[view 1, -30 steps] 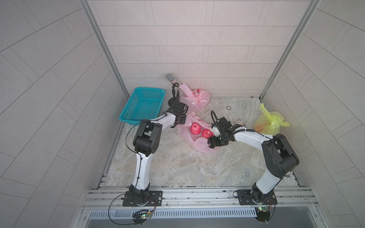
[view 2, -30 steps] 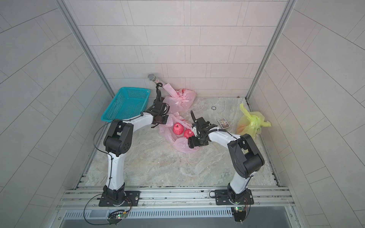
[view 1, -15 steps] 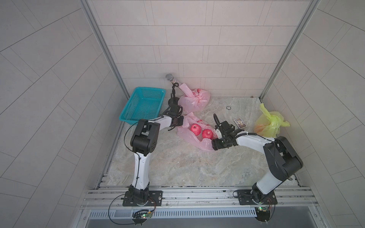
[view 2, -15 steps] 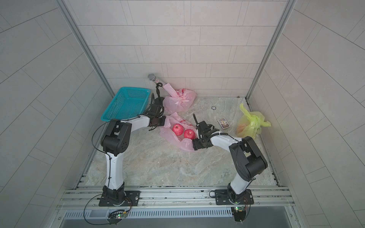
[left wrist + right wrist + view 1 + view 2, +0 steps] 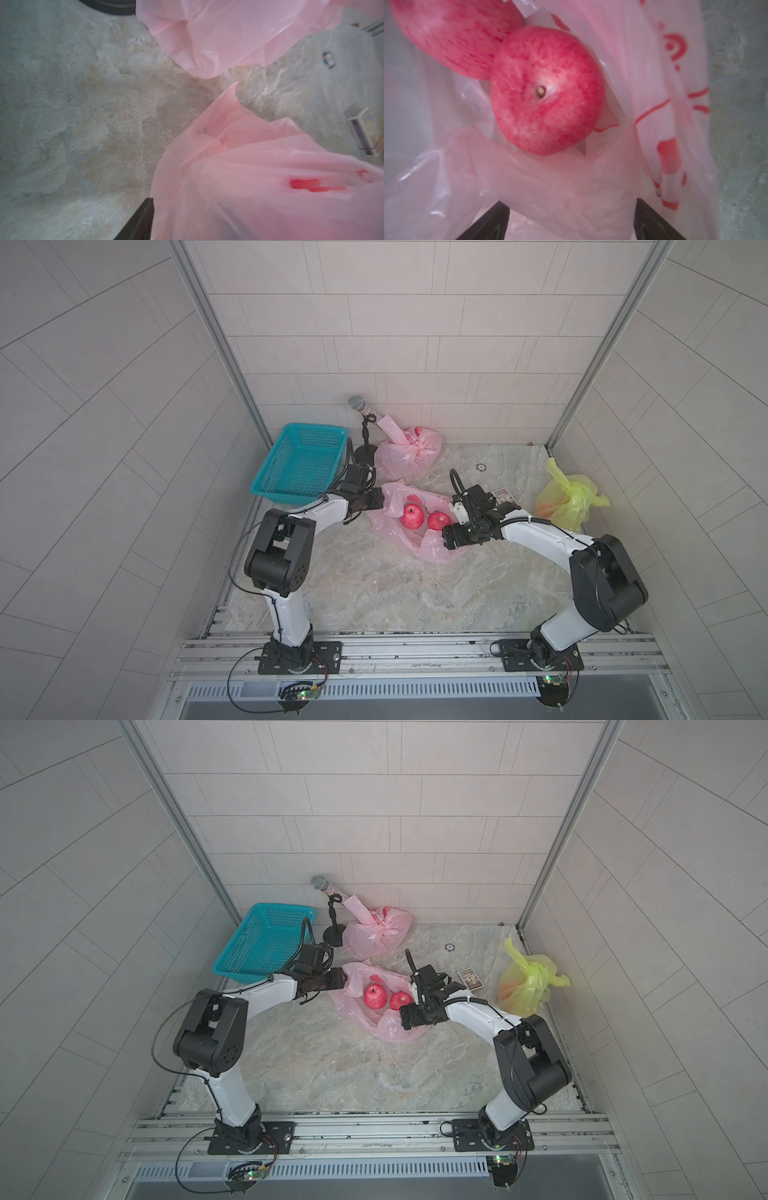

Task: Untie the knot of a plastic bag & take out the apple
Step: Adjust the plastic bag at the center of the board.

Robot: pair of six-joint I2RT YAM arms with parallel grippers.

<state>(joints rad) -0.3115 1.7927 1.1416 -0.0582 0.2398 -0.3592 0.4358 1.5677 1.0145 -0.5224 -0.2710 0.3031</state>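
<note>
An untied pink plastic bag [image 5: 432, 549] [image 5: 390, 1028] lies open mid-table. Inside it rest two red apples, one toward the left [image 5: 412, 516] [image 5: 375, 997] and one toward the right [image 5: 438, 521] [image 5: 401, 1000]. My left gripper [image 5: 377, 501] [image 5: 341, 978] is at the bag's left rim. Only one of its fingers [image 5: 143, 218] shows in the left wrist view, well off to the side, and bag film [image 5: 249, 166] covers the other. My right gripper [image 5: 448, 537] [image 5: 572, 218] stands wide open at the bag's right front edge. Loose film lies between its fingers, and the nearer apple [image 5: 547, 91] is just beyond.
A teal basket [image 5: 301, 464] sits at back left. Beside it stand a microphone on a stand [image 5: 365, 435] and a tied pink bag [image 5: 409, 450]. A yellow bag [image 5: 567, 499] is at the right wall, with a small card box [image 5: 503, 494] near my right wrist.
My left gripper has shifted slightly toward the front and its jaws have parted. The right jaws have opened wider. The apples have stayed in place.
</note>
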